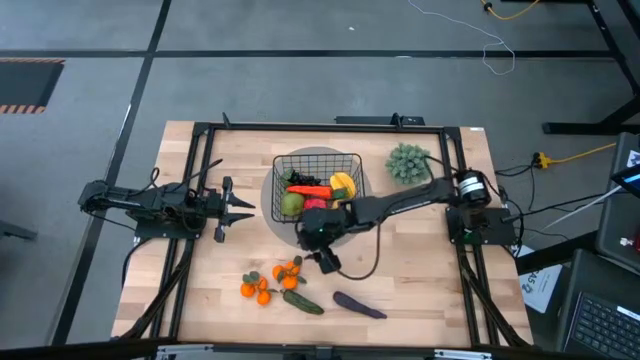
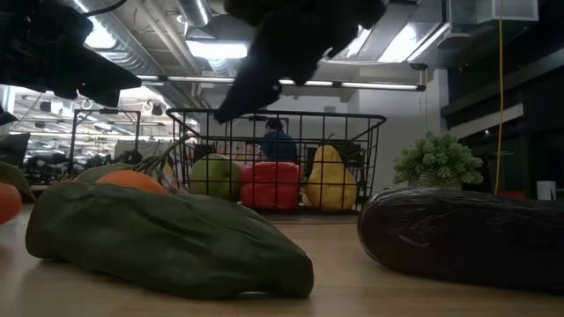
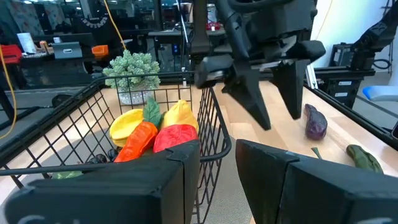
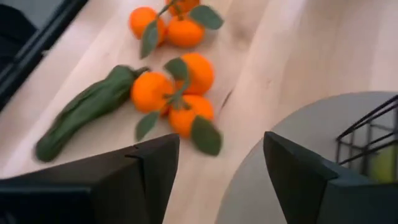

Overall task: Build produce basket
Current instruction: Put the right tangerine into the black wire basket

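The right gripper hangs just past the basket at about 6 o'clock from it, fingers apart and holding nothing. It looks down at the tangerines and the cucumber.

What could go wrong, I think: the tangerines sit in bunches with leaves, close together, and the cucumber's tip is touching or almost touching one bunch. If the fingers come down between them, they could push one away or grab only a leaf, and the bunch could drop. The arm is also close to the basket's wire wall, so a swing back could bump it and slide it on the grey disc.

The basket is black wire, near the middle of the table toward 12 o'clock. Inside are a green apple, a red pepper, a carrot and yellow fruit. The eggplant lies on the table at 6 o'clock.

The left gripper waits at 9 o'clock from the basket, fingers apart and empty
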Controlling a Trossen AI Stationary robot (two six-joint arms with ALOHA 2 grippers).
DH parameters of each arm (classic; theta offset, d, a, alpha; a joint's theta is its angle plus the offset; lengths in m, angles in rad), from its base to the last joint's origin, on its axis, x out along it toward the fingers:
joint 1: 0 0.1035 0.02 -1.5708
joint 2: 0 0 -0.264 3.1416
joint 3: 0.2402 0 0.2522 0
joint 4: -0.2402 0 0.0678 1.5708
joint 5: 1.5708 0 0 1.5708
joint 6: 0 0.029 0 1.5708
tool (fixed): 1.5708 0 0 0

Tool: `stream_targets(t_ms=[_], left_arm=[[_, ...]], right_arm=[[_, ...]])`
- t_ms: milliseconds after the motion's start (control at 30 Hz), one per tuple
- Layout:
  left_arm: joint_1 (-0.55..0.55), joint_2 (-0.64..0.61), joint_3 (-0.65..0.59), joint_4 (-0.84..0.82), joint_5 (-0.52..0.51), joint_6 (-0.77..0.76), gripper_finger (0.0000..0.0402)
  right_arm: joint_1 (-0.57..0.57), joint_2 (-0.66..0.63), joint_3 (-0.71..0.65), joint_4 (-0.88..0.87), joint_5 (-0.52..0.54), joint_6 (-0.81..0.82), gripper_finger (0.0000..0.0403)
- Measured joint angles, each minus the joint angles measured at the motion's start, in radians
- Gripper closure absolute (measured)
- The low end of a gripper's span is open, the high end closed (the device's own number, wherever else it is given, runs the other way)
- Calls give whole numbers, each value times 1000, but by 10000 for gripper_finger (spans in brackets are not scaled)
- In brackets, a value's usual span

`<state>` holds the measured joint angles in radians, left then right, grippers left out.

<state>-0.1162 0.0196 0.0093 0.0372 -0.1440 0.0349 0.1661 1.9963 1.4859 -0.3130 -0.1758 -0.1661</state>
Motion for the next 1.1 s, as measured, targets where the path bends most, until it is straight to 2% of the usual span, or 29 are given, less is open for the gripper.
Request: stream_targets(t_ms=[167, 400, 467, 567, 700, 1100], left_arm=[[0, 0, 0, 0, 0, 0, 308], [0, 0, 0, 0, 0, 0, 308], [0, 0, 0, 0, 0, 0, 308], [0, 0, 0, 0, 0, 0, 308], [0, 0, 0, 0, 0, 0, 308], [0, 0, 0, 0, 0, 0, 308]], right_arm=[[29, 78, 72, 4, 27, 0, 183], [87, 155, 147, -4, 256, 0, 183], [96, 160, 157, -4, 287, 2, 183], [102, 158, 161, -8, 282, 6, 183], [101, 158, 161, -40, 220, 30, 183], [100, 173, 160, 45, 146, 4, 183]])
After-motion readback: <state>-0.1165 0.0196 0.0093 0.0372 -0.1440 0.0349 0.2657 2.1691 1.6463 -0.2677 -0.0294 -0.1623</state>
